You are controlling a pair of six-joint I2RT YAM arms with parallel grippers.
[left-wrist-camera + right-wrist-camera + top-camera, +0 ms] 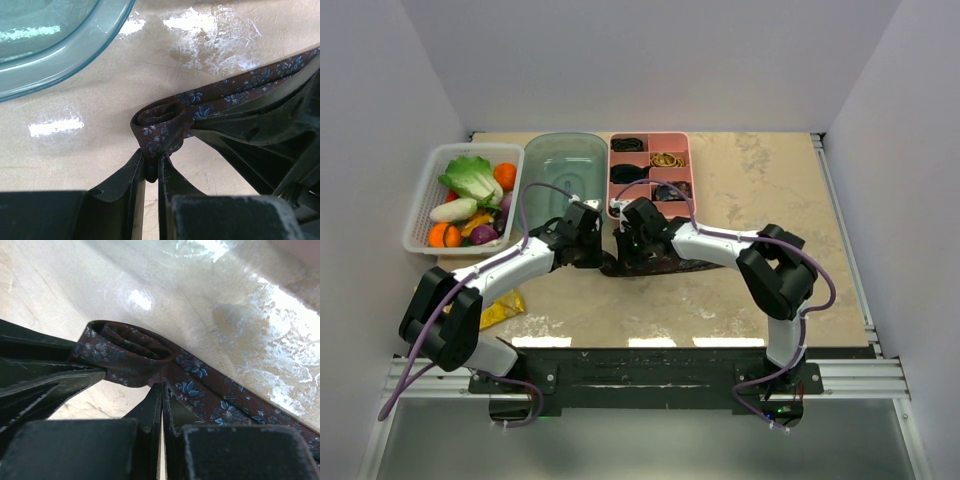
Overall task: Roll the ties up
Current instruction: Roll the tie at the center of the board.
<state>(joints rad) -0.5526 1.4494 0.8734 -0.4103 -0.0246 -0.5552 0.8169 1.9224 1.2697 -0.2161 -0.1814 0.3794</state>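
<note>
Left wrist view: my left hand [152,162] pinches the coiled end of the maroon tie [165,120], which lies on the counter [75,165] between both arms. My right hand [162,390] is closed tight against the coil; whether it nips cloth, I cannot tell. I judge rolling barely begun: few turns made, the long tail flat and unrolled.
</note>
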